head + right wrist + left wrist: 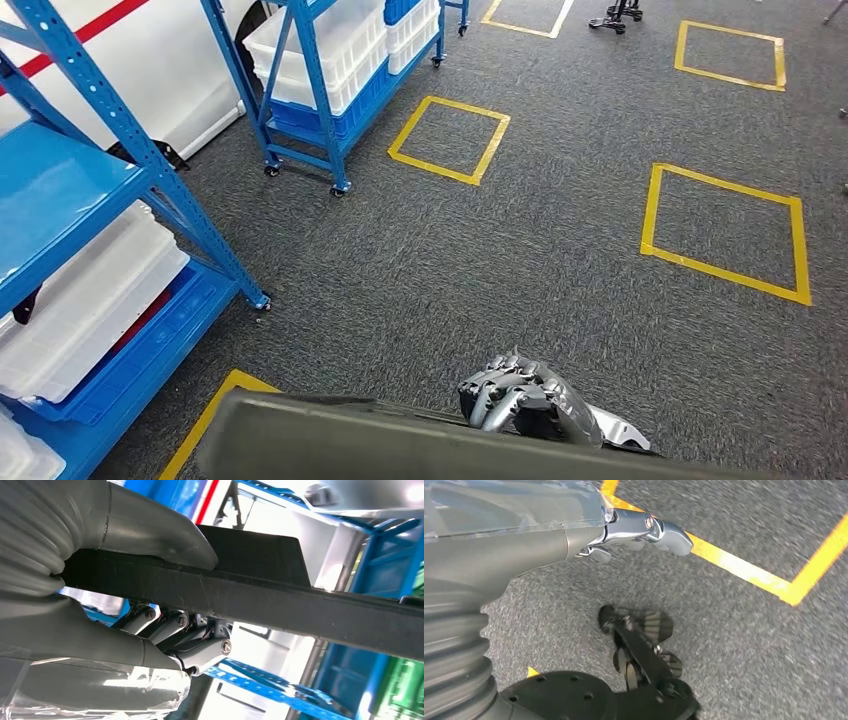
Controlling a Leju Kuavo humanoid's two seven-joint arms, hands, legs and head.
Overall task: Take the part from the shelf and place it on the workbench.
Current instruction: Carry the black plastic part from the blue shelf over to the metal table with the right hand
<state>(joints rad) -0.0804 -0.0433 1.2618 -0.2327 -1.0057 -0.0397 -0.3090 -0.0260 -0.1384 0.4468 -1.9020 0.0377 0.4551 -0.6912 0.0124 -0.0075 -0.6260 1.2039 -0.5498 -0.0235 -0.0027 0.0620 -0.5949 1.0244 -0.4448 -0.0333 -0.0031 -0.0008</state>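
Matt dark part (260, 592), glossy blue metal shelf (120, 120), rough grey carpet (560, 260).

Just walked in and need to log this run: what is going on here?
The robot's right hand grips a long dark flat part, thumb on one face and fingers on the other. The part crosses the foot of the head view above grey carpet with yellow taped squares. Blue metal shelves holding white plastic bins stand alongside. The left hand hangs over the floor, holding nothing.

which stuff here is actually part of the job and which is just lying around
Part of the job:
- dark flat part, held in the right hand
- near blue shelf

Just there:
- white bins
- wheeled blue rack
- yellow floor squares
- left hand, holding nothing
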